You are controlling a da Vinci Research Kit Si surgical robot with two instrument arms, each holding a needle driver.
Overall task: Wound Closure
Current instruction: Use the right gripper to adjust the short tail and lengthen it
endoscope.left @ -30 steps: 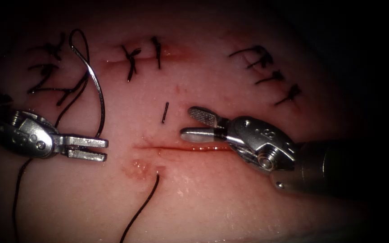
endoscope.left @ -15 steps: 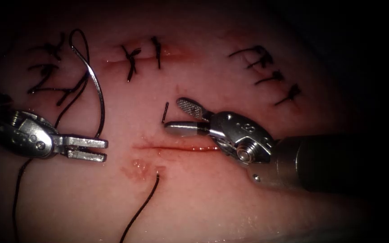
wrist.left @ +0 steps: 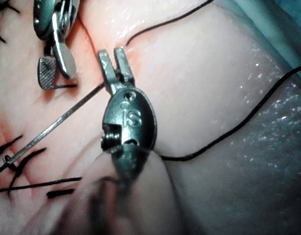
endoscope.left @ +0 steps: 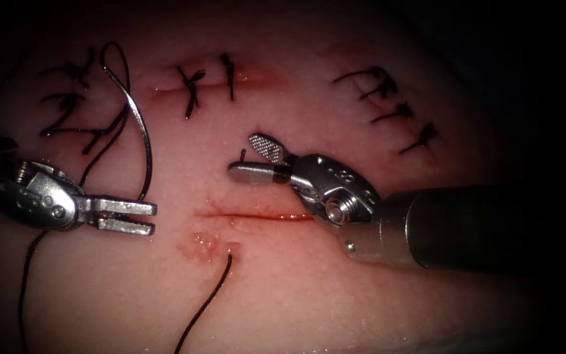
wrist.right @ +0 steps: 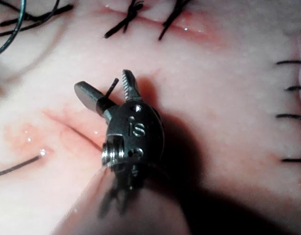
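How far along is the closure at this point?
Done: the thread enters the tissue below the cut, and a short thread end sticks out above it. In hand: the right claw is open around that end. The left claw holds the needle outside the tissue, left of the cut. Left: no knot, cut open.

Dim endoscope view, dark vignetted edges
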